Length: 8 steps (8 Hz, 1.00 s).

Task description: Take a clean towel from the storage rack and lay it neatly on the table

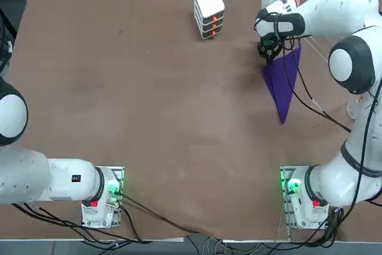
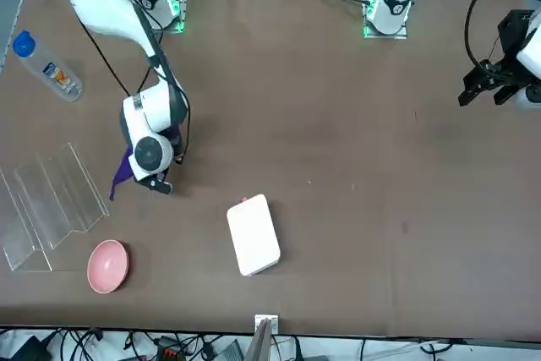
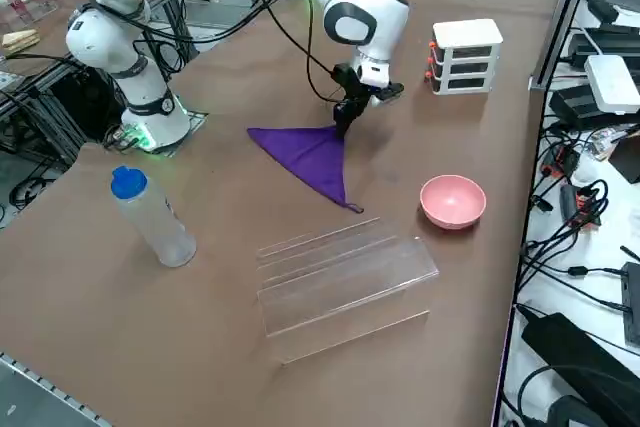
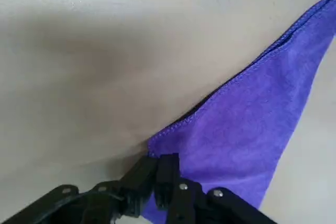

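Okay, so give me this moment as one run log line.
right gripper: shut on towel | towel: lying in a flat triangle on the table, one corner in the fingers | rack: beside pink bowl

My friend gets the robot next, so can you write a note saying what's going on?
Right gripper: shut on the purple towel, over the table, beside the clear rack.
Done: the towel is off the rack and in the gripper.
Left: lay it out neatly and let go; it looks flat at the gripped end.
Nearby: pink bowl, white box, bottle.
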### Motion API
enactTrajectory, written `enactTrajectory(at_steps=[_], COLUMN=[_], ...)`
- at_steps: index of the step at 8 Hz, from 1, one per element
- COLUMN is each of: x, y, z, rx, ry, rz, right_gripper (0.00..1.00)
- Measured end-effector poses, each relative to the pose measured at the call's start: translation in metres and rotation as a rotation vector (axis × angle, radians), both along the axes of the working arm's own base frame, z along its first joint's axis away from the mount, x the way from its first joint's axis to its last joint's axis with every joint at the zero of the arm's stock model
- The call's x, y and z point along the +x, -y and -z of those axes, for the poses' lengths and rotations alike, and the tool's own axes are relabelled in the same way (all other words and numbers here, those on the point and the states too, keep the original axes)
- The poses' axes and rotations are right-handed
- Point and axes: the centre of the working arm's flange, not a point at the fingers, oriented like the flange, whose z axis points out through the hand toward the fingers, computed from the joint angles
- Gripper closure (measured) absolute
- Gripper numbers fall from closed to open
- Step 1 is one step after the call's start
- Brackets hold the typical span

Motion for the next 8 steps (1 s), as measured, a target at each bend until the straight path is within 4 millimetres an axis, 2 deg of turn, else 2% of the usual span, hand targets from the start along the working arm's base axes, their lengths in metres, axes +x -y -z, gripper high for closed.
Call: enactTrajectory(at_steps=[2, 4, 6, 8], x=[0.000, -0.008, -0.024, -0.041], y=[0.002, 0.010, 0.035, 0.071], z=[0.000, -0.004, -0.029, -0.049], rx=[0.001, -0.013, -0.027, -0.007], ry=[-0.001, -0.090, -0.270, -0.362], rz=[0.001, -0.044, -0.102, -0.134], right_gripper=[0.94, 0.94, 0.94, 0.94])
